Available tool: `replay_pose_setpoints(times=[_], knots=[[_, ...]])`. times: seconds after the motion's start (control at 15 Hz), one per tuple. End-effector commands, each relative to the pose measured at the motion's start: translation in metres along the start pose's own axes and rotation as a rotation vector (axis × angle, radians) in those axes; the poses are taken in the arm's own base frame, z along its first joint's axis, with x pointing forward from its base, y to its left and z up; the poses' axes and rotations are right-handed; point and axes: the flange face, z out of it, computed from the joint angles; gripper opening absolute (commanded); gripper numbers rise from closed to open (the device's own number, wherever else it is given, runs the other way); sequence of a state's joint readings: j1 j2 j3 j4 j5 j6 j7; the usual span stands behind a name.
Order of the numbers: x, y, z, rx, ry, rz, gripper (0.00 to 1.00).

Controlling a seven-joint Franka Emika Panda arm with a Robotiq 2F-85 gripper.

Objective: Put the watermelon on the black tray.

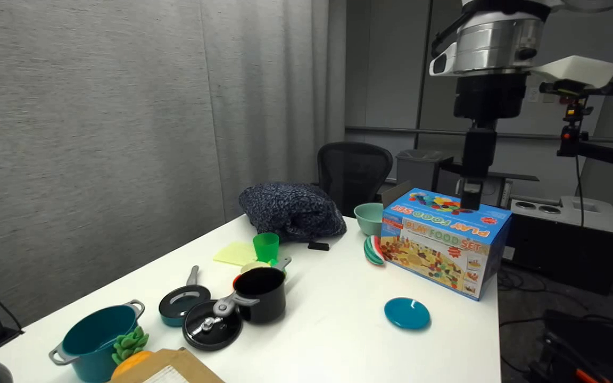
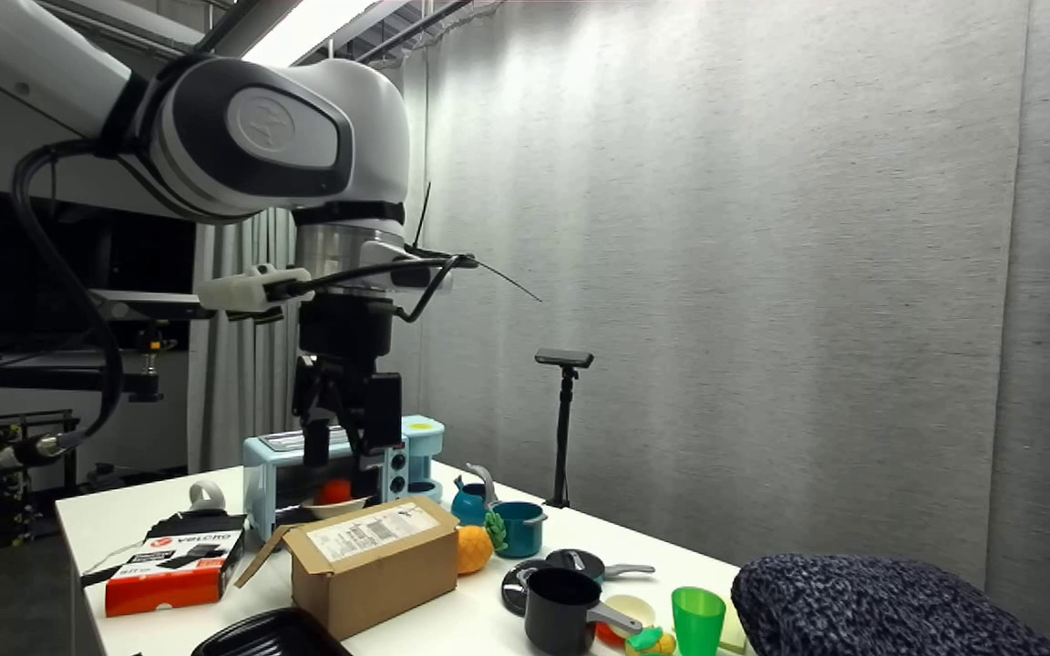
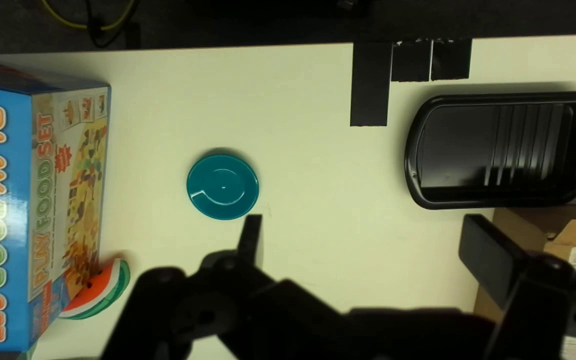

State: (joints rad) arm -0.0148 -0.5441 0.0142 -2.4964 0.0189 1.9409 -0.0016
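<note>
The watermelon [image 1: 373,251] shows red, white and striped green, the tray [image 3: 478,145] and 3 flat patches [image 3: 370,85] are black, the disc [image 3: 223,186] teal, the tabletop [image 1: 338,319] white, the cloth [image 1: 291,211] speckled dark blue.

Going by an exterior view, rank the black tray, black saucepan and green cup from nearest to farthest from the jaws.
1. Black tray: lower left, cut off by the picture's bottom edge.
2. Black saucepan: low, just right of the picture's middle.
3. Green cup: farther right.
</note>
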Motion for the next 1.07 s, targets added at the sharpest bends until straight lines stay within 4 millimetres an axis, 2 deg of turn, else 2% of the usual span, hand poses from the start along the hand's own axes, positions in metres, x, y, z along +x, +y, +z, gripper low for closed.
replay_pose_setpoints(times=[0.0, 0.33, 0.53, 0.6, 1.0], knots=[[0.018, 0.003, 0.009, -0.062, 0.070, 0.062, 1.00], [0.042, -0.017, 0.027, -0.132, 0.224, 0.149, 1.00], [0.047, -0.028, 0.041, -0.182, 0.240, 0.211, 1.00], [0.045, -0.027, 0.035, -0.151, 0.221, 0.174, 1.00], [0.046, -0.029, 0.039, -0.155, 0.214, 0.178, 1.00]])
